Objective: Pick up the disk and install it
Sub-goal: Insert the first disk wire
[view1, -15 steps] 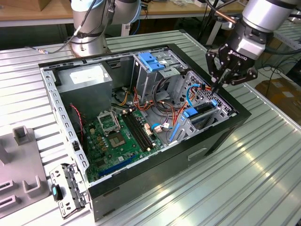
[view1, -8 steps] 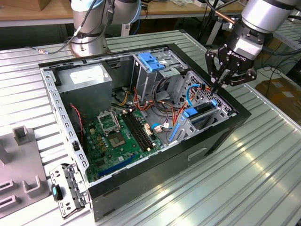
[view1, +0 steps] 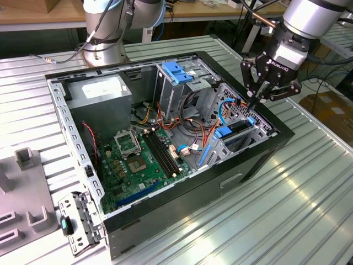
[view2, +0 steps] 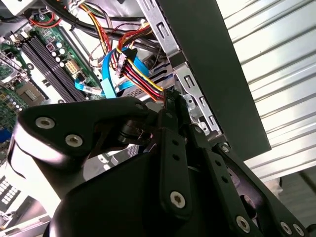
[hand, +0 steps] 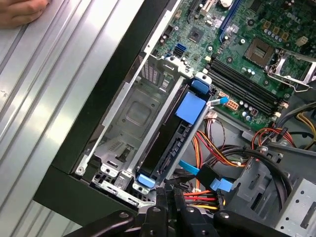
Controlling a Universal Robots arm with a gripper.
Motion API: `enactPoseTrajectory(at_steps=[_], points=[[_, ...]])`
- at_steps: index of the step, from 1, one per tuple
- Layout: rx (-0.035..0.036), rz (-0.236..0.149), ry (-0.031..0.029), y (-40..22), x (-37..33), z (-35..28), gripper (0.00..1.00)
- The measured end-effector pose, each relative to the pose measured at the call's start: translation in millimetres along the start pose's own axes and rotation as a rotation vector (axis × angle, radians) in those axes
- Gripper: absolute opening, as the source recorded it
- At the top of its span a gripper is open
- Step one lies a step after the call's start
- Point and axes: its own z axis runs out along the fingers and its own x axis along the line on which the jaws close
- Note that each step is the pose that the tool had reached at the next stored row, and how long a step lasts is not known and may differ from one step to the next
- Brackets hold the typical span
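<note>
The open computer case (view1: 165, 138) lies on its side on the ribbed metal table (view1: 287, 210), and everything here sits in or around it. The pincer (view1: 255, 101) hangs over the case's drive cage corner, at the exterior view's right, its black fingers (view2: 174, 106) nearly closed, most likely on something thin, their tips close to a bundle of red, yellow and black wires (view2: 140, 74). The disk (hand: 170, 136) is seated edgewise in a slot of the metal drive cage (hand: 126, 118) inside the case, blue rail tabs showing at both ends, just beside the motherboard (hand: 237, 44). A blue bracket (view1: 176, 70) tops the taller cage deeper inside the case. A person's hand (hand: 19, 10) rests on the table outside the case.
</note>
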Motion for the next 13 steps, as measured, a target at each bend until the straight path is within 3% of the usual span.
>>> enactPoseTrajectory(at_steps=[5,10,13], points=[[0.0016,0.073,-0.0001,0.0,0.0,0.2,0.16],[0.0019,0.080,-0.0002,2.3,-1.1,0.6,0.16],[0.0028,0.118,-0.0002,2.3,-1.2,0.7,0.16]])
